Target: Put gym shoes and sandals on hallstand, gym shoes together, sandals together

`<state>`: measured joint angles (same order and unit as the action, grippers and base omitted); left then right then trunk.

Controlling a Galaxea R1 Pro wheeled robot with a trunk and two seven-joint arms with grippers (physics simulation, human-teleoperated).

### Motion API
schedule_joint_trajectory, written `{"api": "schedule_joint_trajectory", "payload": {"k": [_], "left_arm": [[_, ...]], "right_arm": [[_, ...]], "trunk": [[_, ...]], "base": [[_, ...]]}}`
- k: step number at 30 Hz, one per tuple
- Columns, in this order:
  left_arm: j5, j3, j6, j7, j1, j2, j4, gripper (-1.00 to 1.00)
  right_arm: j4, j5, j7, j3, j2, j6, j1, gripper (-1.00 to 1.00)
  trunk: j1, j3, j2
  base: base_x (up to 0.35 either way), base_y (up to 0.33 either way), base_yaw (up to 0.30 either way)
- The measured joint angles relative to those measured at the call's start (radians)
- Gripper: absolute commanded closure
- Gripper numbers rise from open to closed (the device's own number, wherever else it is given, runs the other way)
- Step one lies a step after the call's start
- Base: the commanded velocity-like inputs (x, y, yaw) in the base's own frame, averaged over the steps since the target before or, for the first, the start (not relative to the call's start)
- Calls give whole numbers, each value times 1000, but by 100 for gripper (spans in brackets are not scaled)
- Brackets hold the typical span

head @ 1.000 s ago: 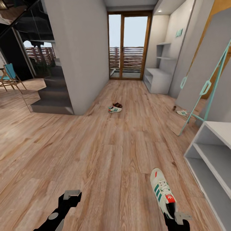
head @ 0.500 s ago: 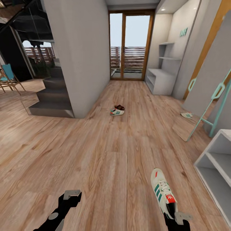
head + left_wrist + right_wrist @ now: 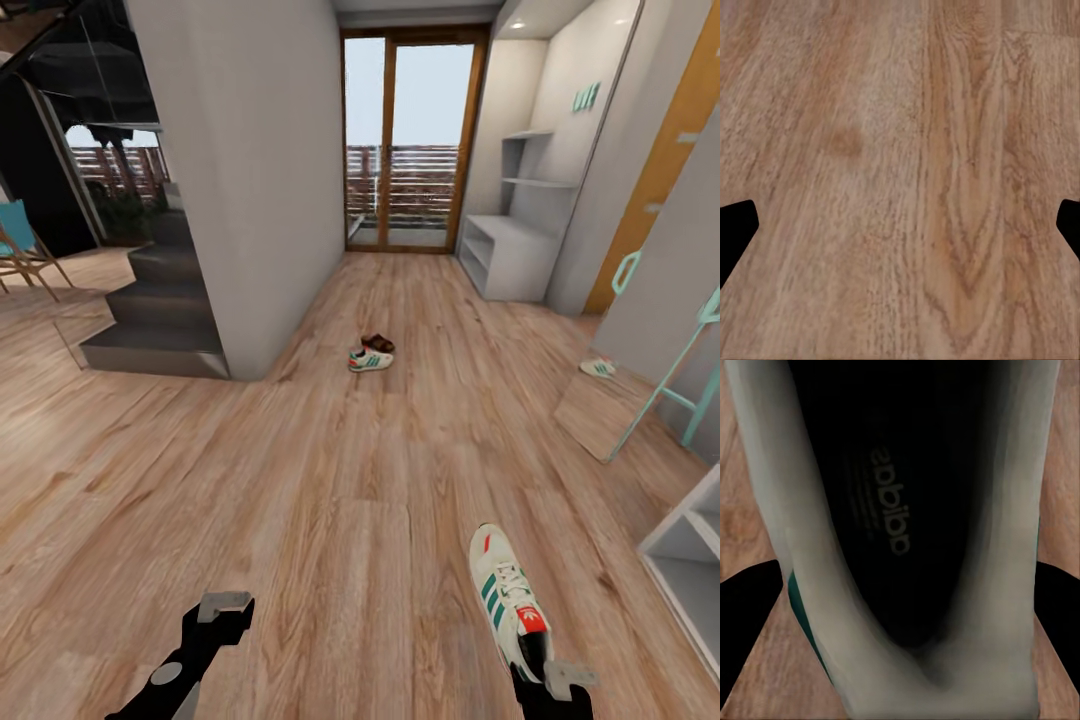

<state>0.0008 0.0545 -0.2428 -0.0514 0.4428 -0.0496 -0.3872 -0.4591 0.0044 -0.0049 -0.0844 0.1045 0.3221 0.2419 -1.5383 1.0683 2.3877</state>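
In the head view, the right gripper [image 3: 545, 668] at the lower edge is clamped on the heel of a cream-white lace-up sneaker with teal-green side stripes [image 3: 508, 597], which is held above the light brown wood-plank corridor floor [image 3: 330, 480] with its toe pointing away from the robot. The left gripper [image 3: 222, 609] hangs over bare planks with nothing between its fingers, and this view does not settle how far apart they stand. Farther down the corridor a second striped cream sneaker [image 3: 370, 360] lies on the floor, touching or just beside a small dark brown sandal [image 3: 378, 343]. The pale grey low hallstand bench with stepped wall shelves [image 3: 505, 255] stands at the far right by the glass door, with teal letters [image 3: 585, 97] above it. In the left wrist view, two black fingertips [image 3: 736, 229] sit wide apart over wood grain. In the right wrist view, the sneaker's dark printed insole [image 3: 889, 510] and pale heel wall lie between black fingers [image 3: 746, 619] pressing either side.
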Motion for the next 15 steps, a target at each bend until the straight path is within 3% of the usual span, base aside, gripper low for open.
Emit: {"api": "schedule_joint_trajectory", "payload": {"k": [15], "left_arm": [[-1,0,0,-1,0,0,0,-100]], "right_arm": [[0,0,0,0,0,0,0,100]], "trunk": [[0,0,0]], "base": [[334,82,0]]}}
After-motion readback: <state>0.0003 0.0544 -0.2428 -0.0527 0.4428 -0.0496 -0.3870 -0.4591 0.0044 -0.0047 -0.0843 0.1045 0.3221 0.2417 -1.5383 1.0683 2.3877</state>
